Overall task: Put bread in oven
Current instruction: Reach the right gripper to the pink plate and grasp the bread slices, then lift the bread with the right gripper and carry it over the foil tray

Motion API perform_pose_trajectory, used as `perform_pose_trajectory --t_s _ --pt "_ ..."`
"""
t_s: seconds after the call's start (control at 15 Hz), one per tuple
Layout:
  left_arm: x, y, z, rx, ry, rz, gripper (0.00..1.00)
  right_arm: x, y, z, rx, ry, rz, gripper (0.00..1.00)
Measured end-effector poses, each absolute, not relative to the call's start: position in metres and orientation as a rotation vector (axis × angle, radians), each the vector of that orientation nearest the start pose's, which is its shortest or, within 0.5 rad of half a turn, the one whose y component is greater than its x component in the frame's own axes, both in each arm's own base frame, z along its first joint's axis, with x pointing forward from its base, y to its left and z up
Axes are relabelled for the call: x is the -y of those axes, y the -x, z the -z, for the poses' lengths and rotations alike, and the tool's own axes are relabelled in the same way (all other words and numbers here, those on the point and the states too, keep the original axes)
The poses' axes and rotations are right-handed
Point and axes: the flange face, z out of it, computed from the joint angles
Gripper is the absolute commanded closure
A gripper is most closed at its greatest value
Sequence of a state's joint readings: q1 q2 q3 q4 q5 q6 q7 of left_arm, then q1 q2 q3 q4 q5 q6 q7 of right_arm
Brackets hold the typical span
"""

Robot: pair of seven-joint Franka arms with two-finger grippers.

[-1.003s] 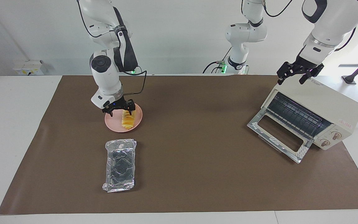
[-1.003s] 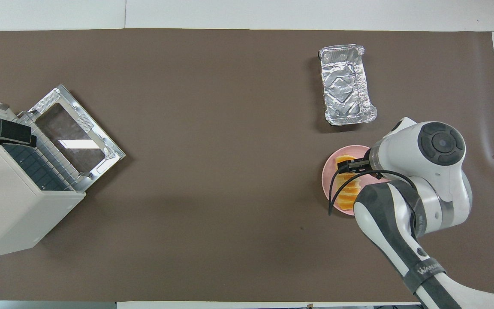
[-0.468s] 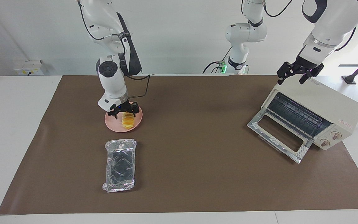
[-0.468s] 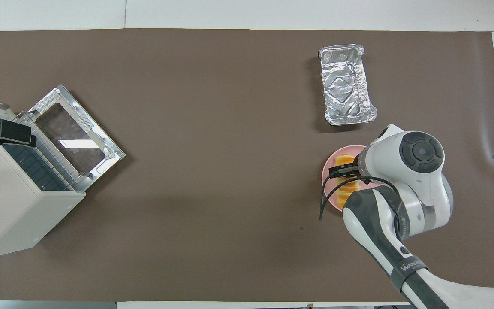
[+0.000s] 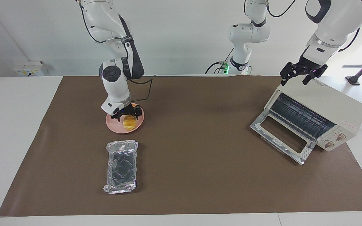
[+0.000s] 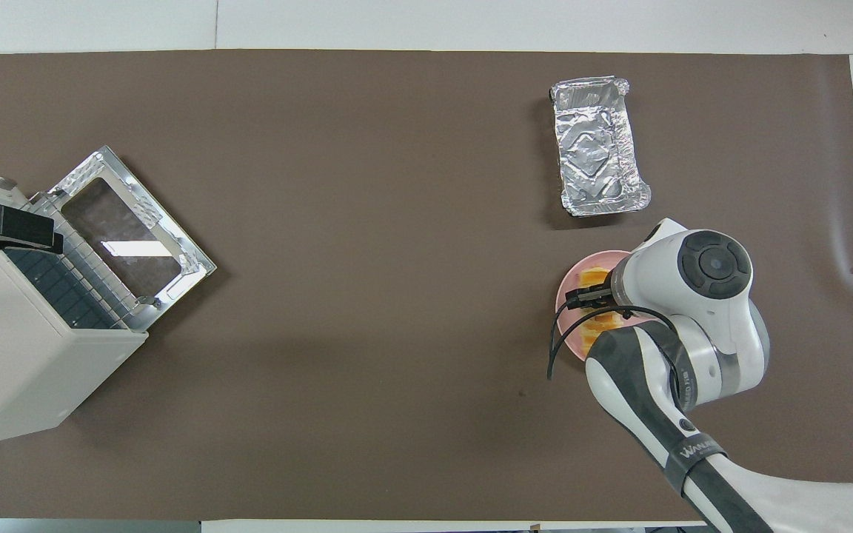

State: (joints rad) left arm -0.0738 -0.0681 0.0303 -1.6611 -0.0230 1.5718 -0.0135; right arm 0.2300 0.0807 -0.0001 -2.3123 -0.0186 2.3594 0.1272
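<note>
The right gripper (image 5: 127,113) is set down astride the bread (image 5: 128,122) on the plate (image 5: 113,125), its jaw state unclear; the loaf should be squeezed gently mid-length. The left gripper (image 5: 297,75) waits open over the oven (image 5: 322,103).

Over the last second the right arm has shifted only slightly sideways, and the right tool (image 5: 127,113) is still over the bread (image 5: 128,122) on the pink plate (image 5: 113,126), as it was before. It has also come lower onto about the middle of the loaf, and its fingers, spread wide before, have begun to draw in on either side of the bread. In the overhead view the arm now covers more of the plate and loaf than before.
</note>
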Motion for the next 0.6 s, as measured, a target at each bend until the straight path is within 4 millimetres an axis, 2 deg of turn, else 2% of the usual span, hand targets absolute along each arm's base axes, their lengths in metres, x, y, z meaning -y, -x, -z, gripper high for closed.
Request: perform_pose_trajectory --t_s 0.4,0.6 --pt "0.025 -0.532 -0.619 -0.047 3.166 -0.035 0.00 -0.115 -0.505 -0.312 0.175 3.156 -0.053 1.00" --pt "0.025 -0.532 -0.619 -0.047 3.166 -0.035 0.00 -0.114 -0.519 -0.338 0.163 3.162 -0.103 1.00"
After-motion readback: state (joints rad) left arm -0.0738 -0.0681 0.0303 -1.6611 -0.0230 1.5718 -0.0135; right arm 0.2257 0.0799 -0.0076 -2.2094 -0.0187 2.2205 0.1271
